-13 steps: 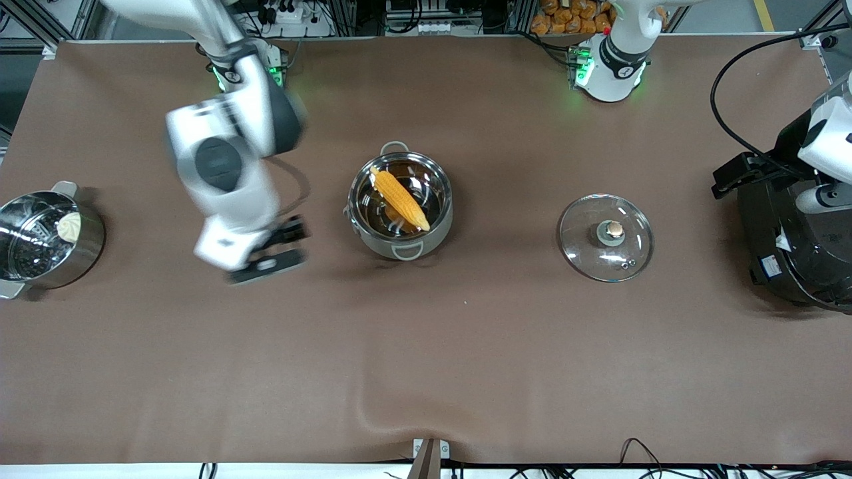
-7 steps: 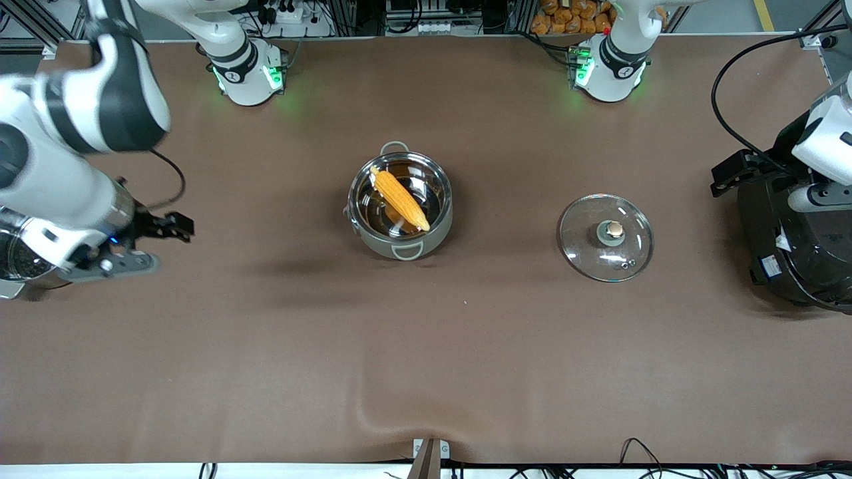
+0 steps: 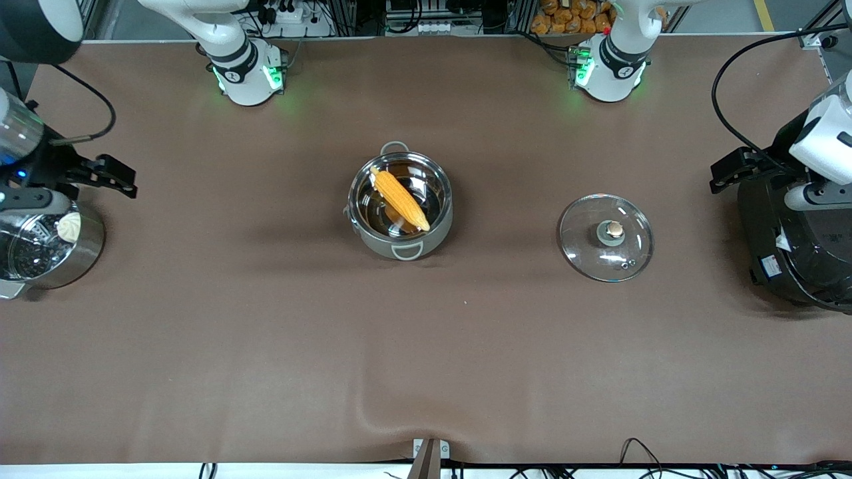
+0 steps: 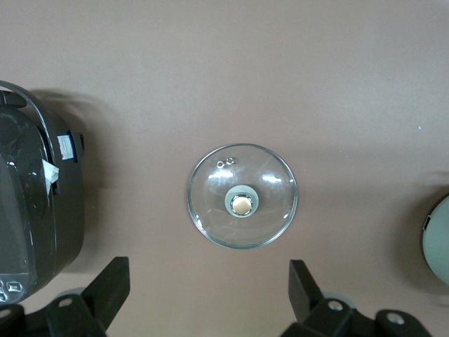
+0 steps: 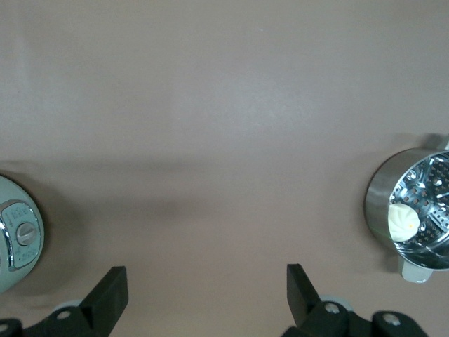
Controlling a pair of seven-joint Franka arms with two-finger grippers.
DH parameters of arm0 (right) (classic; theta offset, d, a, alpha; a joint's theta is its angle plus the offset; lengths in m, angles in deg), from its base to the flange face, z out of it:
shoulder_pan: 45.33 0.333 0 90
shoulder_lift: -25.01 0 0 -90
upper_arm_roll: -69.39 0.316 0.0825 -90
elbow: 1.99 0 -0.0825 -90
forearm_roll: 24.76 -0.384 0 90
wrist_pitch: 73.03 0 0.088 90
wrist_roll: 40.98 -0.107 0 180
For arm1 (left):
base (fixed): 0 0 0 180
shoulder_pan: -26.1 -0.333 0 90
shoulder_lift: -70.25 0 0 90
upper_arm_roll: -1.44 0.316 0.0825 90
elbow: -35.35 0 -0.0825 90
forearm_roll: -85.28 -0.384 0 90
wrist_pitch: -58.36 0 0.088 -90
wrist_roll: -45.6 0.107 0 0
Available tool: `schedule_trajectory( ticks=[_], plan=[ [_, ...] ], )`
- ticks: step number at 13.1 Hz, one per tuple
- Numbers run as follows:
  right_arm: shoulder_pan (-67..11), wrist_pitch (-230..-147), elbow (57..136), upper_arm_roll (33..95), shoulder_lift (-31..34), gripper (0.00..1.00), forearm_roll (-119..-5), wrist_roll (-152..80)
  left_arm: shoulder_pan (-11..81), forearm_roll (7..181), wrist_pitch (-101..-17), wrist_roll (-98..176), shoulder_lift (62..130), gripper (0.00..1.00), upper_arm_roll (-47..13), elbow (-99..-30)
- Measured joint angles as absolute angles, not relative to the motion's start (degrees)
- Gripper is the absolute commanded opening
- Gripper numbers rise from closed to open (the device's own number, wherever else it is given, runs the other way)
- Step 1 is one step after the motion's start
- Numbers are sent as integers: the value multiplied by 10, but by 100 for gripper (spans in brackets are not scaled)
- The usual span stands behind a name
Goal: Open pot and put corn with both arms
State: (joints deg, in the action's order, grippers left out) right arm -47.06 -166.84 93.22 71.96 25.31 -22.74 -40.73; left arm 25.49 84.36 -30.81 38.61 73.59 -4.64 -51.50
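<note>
Both arms are cut off at the frame's side edges. The corn point(image 3: 399, 198) lies inside the open pot point(image 3: 401, 205) at centre frame. Left pincer point(image 4: 203, 298) and right pincer point(image 5: 203, 295) gape wide, empty.

Corn point(image 3: 400, 198) lies in the pot point(image 3: 399, 247), lid point(image 3: 605, 230) beside it.

A yellow-orange tapered corn cob point(image 3: 400, 199) lies in the shiny grey-beige steel pot point(image 3: 400, 205) on the brown worktop point(image 3: 426, 346).

One pot point(image 3: 400, 206), one corn point(image 3: 399, 197), one lid point(image 3: 606, 237), one steamer point(image 3: 43, 246), two arms point(image 3: 226, 40).
</note>
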Motion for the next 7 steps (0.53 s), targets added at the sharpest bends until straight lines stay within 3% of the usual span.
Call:
schedule_trajectory(
  ticks=[7],
  plan=[
    [-497, -1669, 934, 720, 255, 100, -271, -397, 255, 844, -308, 386, 736, 100, -45, -512]
  ],
)
